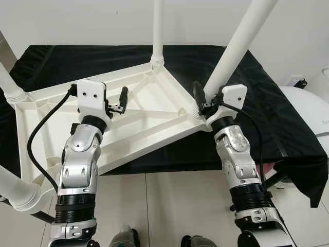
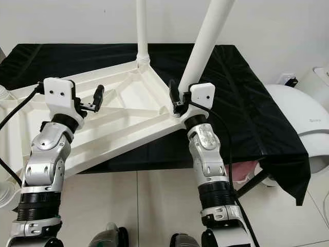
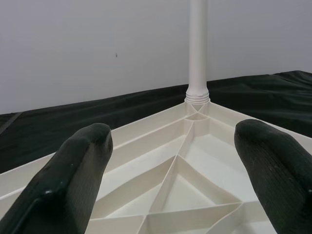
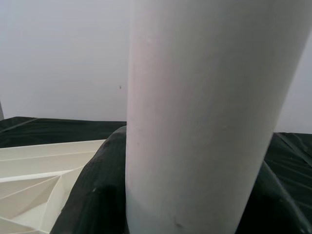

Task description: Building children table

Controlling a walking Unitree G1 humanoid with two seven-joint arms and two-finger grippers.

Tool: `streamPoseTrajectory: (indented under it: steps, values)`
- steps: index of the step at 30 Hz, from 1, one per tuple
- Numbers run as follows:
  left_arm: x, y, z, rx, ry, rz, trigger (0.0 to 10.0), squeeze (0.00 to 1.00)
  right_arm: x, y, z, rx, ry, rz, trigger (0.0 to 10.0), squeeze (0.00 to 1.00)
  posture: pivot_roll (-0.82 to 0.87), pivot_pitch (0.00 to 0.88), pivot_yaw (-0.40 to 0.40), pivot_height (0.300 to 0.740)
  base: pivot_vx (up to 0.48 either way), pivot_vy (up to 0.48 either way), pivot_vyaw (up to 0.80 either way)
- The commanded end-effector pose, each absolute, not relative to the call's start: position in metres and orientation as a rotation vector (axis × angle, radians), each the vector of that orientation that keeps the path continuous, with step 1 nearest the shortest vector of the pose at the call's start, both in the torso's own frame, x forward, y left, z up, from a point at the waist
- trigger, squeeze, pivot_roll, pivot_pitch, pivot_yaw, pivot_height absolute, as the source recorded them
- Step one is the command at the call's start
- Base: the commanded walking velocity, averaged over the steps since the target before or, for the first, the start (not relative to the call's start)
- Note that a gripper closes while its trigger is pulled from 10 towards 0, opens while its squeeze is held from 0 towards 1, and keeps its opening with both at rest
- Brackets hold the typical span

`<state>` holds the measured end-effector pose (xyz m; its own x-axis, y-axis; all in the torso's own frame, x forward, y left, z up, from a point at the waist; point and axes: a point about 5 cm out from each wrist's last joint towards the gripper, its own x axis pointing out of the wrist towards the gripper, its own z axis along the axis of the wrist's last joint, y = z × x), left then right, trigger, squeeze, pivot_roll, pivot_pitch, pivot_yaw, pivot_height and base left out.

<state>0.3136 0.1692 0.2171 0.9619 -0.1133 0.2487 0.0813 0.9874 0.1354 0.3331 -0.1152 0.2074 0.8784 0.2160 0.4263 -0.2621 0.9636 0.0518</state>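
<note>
A white plastic tabletop (image 1: 154, 121) lies upside down on a black cloth, its ribbed underside facing up. White legs stand in its corners: a far leg (image 1: 158, 31), a right leg (image 1: 241, 36) and two left legs (image 1: 10, 85). My right gripper (image 1: 205, 100) is shut on the right leg (image 4: 195, 117) just above its socket, with a black finger (image 4: 92, 195) pressed on each side. My left gripper (image 1: 121, 101) hovers open over the ribs (image 3: 175, 170). Nothing lies between its fingers (image 3: 73, 180), and they point toward the far leg (image 3: 198, 48).
The black cloth (image 1: 267, 118) hangs over the front right edge of the low surface. A white rounded appliance (image 1: 308, 118) stands to the right. A white wall rises behind. Pale tiled floor (image 1: 164, 206) lies in front, with my feet at the bottom.
</note>
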Motion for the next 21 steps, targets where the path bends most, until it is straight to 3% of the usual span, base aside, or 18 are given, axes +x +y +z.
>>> streamPoseTrajectory:
  steps: [1,21]
  values:
    - [0.317,0.169,0.219,0.119,-0.263,-0.069,10.0,0.00,0.333,-0.114,0.212,0.099,-0.450,0.248,10.0,0.00,-0.04,0.079,0.005,0.740,0.000,0.000,0.00]
    - [0.331,0.153,0.230,0.081,-0.279,-0.102,10.0,0.00,0.328,-0.128,0.213,0.085,-0.463,0.184,10.0,0.00,-0.10,0.092,0.049,0.740,0.000,0.000,0.00]
